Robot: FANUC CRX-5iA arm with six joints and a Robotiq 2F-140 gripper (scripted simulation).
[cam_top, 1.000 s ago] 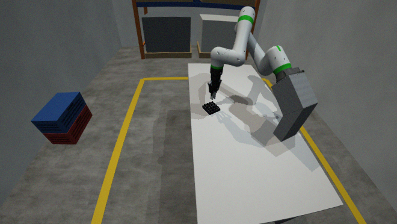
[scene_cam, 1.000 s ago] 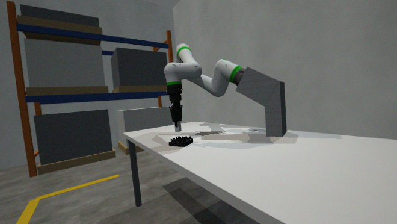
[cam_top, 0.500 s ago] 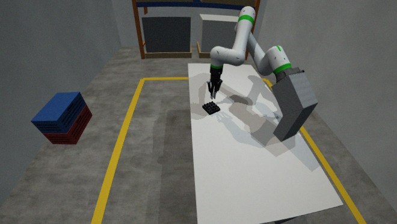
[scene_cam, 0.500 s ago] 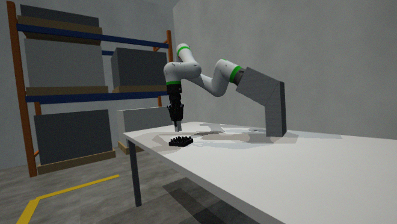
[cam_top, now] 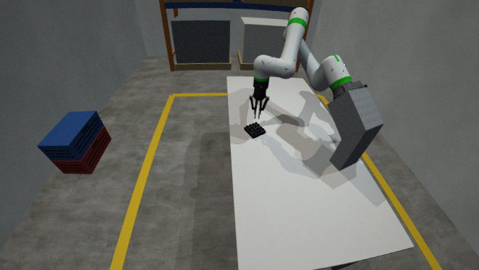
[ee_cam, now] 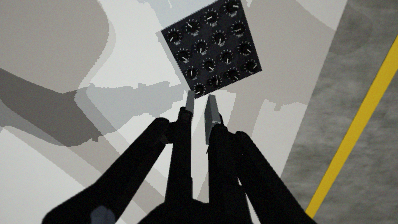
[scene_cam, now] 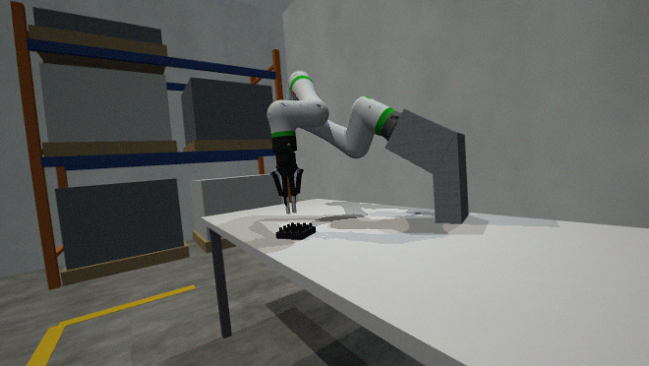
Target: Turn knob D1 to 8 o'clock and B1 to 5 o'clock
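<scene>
Above 1 knob box (cam_top: 255, 130) (scene_cam: 295, 231) (ee_cam: 212, 48), the claw (cam_top: 257, 118) (scene_cam: 291, 213) (ee_cam: 199, 102) points down.

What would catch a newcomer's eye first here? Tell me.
Probably the big white arm with green bands, reaching over the white table. Next, the small black knob box on the table below its fingers, and the blue and red stack on the floor at the top view's left.

White table (cam_top: 290, 218) (scene_cam: 492, 275) (ee_cam: 125, 65) beneath the black knob box (cam_top: 255, 130) (scene_cam: 295, 232) (ee_cam: 212, 50).
</scene>
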